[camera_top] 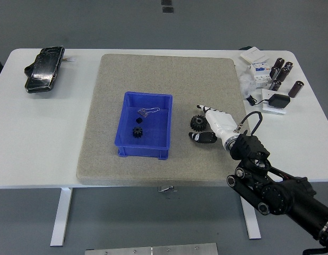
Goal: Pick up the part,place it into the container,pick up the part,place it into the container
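Observation:
A black gear (197,123) lies on the grey mat (153,74), just right of the blue container (127,125). The container holds a smaller black gear (137,132) and a thin metal clip (147,111). My right hand (202,123), white with black fingertips, reaches in from the lower right and sits against the gear's right side. Its fingers are spread, with a finger (202,108) above the gear and the thumb (201,137) below it. They do not close on the gear, which rests on the mat. My left hand is out of view.
A black phone-like object (44,68) lies at the table's far left. At the far right are several black cylinders (281,71), white boxes (255,56) and a black adapter (278,101) with a cable.

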Controlling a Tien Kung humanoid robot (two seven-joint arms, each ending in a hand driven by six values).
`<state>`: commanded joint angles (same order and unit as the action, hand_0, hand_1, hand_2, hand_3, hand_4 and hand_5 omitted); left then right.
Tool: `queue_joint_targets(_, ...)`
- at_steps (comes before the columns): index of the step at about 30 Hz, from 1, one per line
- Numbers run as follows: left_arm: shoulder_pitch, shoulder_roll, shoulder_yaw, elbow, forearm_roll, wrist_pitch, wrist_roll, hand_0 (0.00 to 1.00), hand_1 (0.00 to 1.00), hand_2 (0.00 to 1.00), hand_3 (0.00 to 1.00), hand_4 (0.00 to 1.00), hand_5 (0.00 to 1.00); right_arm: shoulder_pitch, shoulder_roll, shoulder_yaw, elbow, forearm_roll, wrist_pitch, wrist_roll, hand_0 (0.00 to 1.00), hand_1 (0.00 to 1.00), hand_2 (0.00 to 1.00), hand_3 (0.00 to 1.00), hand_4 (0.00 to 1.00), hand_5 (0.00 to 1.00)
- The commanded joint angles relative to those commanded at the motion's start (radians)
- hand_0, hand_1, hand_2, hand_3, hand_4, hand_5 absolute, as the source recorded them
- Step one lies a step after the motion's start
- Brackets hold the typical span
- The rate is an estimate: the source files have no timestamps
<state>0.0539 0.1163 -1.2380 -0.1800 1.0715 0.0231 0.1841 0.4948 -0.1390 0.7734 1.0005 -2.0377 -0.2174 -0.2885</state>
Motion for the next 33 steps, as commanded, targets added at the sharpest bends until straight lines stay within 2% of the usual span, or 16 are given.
queue_joint_targets(4,-0.001,0.001,-0.003,0.0,0.001,0.006,-0.005,0.638,0.61,0.573,0.568,0.616,0.281,0.003,-0.002,-0.011,0.003,-0.018,-0.004,-0.003,0.718,0.645,0.647,0.677,0.337,0.142)
queue_joint_targets(5,-0.001,0.001,-0.004,0.0,0.001,0.007,-0.006,0.638,0.611,0.574,0.569,0.616,0.287,0.003,-0.002,-0.013,0.003,-0.02,-0.007,-0.002,0.666,0.577,0.59,0.597,0.302,0.002)
queue_joint_targets(16,0.0,0.0,0.0,0.0,-0.003,0.007,-0.01,0.638,0.61,0.575,0.57,0.614,0.294,0.005,-0.002,-0.022,-0.002,-0.05,-0.032,0.008,0.661,0.557,0.565,0.557,0.302,0.002)
queue_joint_targets(17,0.0,0.0,0.001,0.0,-0.004,0.007,-0.01,0.638,0.61,0.577,0.571,0.611,0.3,0.006,-0.003,-0.02,0.001,-0.056,-0.035,0.009,0.667,0.56,0.558,0.56,0.345,0.002)
queue_joint_targets(18,0.0,0.001,0.001,0.0,-0.005,0.007,-0.01,0.638,0.61,0.577,0.571,0.611,0.3,0.007,-0.004,-0.018,0.006,-0.062,-0.038,0.01,0.667,0.56,0.558,0.56,0.345,0.002)
queue_joint_targets(25,0.001,0.001,0.002,0.0,-0.005,0.005,-0.007,0.638,0.61,0.577,0.571,0.609,0.301,0.034,0.001,0.007,0.101,-0.128,-0.049,-0.003,0.66,0.559,0.551,0.554,0.351,0.002)
queue_joint_targets(29,0.001,0.002,0.002,0.0,-0.004,0.004,-0.004,0.638,0.611,0.577,0.57,0.617,0.32,0.048,0.037,-0.003,0.165,-0.167,-0.055,-0.016,0.659,0.563,0.553,0.556,0.361,0.002)
queue_joint_targets(33,0.0,0.002,0.004,0.0,-0.004,0.002,-0.002,0.638,0.611,0.577,0.57,0.617,0.32,0.056,0.073,-0.046,0.189,-0.187,-0.021,-0.044,0.659,0.563,0.553,0.556,0.361,0.002)
